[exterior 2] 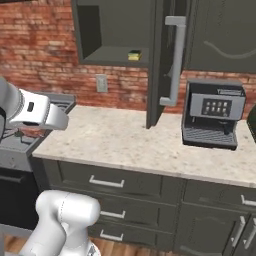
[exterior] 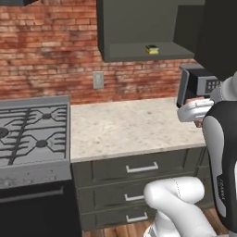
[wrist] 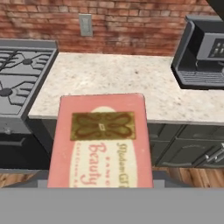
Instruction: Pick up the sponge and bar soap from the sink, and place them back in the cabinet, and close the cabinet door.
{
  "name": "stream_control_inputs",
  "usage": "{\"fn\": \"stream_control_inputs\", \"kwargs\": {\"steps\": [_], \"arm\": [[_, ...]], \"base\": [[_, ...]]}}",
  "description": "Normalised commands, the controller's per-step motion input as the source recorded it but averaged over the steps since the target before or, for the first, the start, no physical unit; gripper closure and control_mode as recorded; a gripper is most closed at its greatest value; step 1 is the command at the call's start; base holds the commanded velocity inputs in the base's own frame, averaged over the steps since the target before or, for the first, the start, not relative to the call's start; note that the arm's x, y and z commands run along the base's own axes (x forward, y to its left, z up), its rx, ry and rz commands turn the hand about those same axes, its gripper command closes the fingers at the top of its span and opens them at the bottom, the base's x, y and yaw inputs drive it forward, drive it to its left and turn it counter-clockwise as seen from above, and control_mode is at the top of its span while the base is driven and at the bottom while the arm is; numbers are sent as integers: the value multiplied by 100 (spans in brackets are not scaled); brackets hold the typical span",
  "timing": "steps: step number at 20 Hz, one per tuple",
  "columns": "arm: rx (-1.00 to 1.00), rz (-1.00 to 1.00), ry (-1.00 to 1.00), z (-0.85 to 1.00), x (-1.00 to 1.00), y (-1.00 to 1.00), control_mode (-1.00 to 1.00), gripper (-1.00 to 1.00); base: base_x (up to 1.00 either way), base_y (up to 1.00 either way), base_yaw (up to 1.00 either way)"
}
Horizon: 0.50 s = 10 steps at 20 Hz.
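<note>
Brick wall behind a speckled worktop [exterior 2: 125,140]; we carry the flat pink-orange bar soap [wrist: 101,140] in our jaws, bound next for the open cabinet [exterior 2: 115,55] shelf beside the yellow-green sponge [exterior 2: 134,55].

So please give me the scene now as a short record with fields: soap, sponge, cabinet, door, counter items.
bar soap: pink-orange bar with a gold emblem and the word "Beauty", held close before the hand camera, above the counter edge
gripper: shut on the bar soap
sponge: yellow and green, on the cabinet shelf
cabinet: open, mounted on the brick wall
cabinet door: swung open, silver bar handle
countertop: coffee machine at its right
stove: left of the countertop
</note>
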Motion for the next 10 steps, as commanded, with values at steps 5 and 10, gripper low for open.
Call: {"fn": "stream_control_inputs", "kwargs": {"steps": [5,10], "arm": [[0,0,0,0,0,0,100,100],[0,0,0,0,0,0,100,100]], "base": [[20,10,-20],[37,0,-14]]}}
